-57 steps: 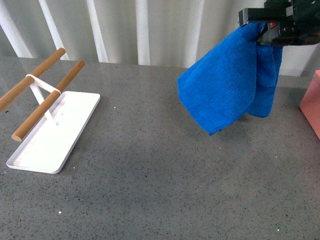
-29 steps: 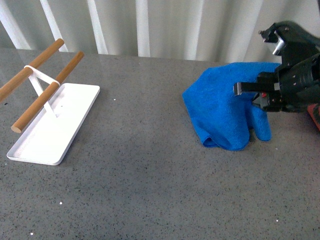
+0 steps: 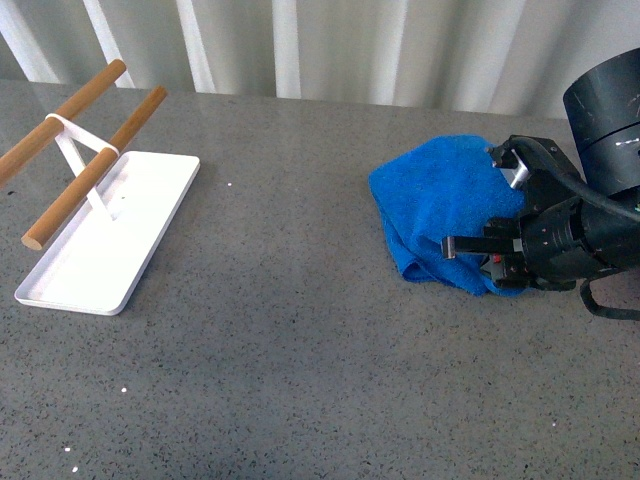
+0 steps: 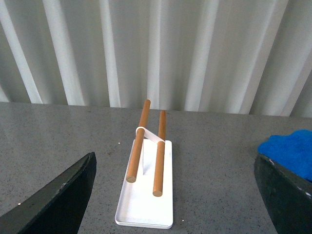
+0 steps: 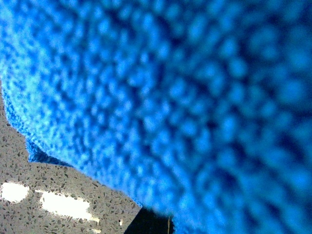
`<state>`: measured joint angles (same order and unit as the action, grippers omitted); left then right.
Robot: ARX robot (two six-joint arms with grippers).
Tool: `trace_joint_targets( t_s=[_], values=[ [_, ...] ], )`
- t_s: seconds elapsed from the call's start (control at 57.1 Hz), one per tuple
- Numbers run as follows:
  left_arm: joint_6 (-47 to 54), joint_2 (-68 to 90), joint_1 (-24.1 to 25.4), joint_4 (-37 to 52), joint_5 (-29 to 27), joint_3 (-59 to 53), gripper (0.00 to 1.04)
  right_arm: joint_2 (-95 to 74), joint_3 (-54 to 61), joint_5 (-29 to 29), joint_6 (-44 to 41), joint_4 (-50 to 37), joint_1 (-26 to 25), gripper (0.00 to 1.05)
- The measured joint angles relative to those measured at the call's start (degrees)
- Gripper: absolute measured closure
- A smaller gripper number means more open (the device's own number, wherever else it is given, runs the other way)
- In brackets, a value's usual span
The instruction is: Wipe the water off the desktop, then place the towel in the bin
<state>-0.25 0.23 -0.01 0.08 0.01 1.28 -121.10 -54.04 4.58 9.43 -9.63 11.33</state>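
The blue towel (image 3: 440,200) lies bunched on the dark grey speckled desktop (image 3: 300,340) at the right. My right gripper (image 3: 482,256) is low over the towel's near edge and shut on the towel. In the right wrist view the towel (image 5: 185,97) fills the picture and hides the jaws, with a strip of desktop (image 5: 48,185) beside it. My left gripper (image 4: 174,161) hangs open above the desktop, nothing between its fingers; a corner of the towel (image 4: 290,151) shows by one finger. The bin is mostly hidden behind my right arm. I cannot make out water.
A flat white tray (image 3: 140,215) with two wooden rods (image 3: 85,190) on a white stand sits at the left, also in the left wrist view as the tray (image 4: 146,214). A white pleated curtain (image 3: 300,45) closes off the far edge of the desktop.
My right gripper came down from high at the back right, where the towel hung in the air, and now holds it bunched on the desktop, nearer to me.
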Motion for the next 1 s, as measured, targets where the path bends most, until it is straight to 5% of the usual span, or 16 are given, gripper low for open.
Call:
trace_joint_targets(
  t_s=[0.368, 0.595, 0.998],
  values=[
    [0.00, 0.00, 0.00, 0.00, 0.00, 0.00, 0.07, 2.05, 1.29, -0.20, -2.80, -0.90, -7.58, 1.01],
    [0.00, 0.00, 0.00, 0.00, 0.00, 0.00, 0.07, -3.04, -7.74, -2.58, -3.85, 3.45, -10.78, 1.01],
    [0.00, 0.00, 0.00, 0.00, 0.00, 0.00, 0.07, -14.25, -25.31, -1.22, -5.16, 8.59, -8.46, 1.01]
  ],
)
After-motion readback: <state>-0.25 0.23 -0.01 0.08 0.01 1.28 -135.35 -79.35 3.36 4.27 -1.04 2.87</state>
